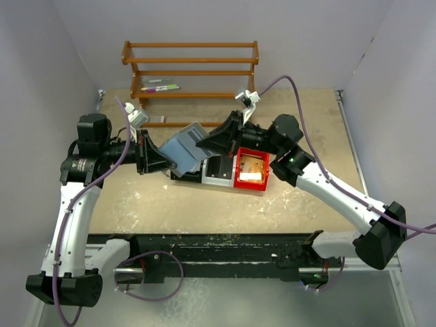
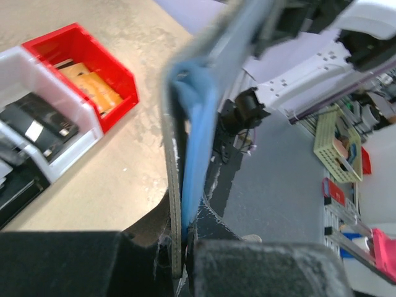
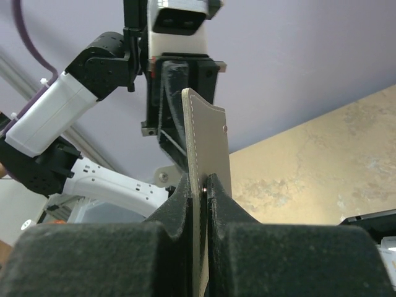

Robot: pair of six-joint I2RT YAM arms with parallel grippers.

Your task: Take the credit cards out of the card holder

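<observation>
Card holder [image 1: 187, 148] hangs in mid-air, up and left of the red bin [image 1: 240, 182], gripped from both ends. The left claw [image 2: 180, 247] is clenched on one panel's edge, the right claw [image 3: 201, 193] on the other's. Its long axis runs claw to claw. Neither arm is nearer, and free room for pulling the panels apart seems to lie leftward, away from the red bin.

Bright, even light; wrist views blur close up.
</observation>
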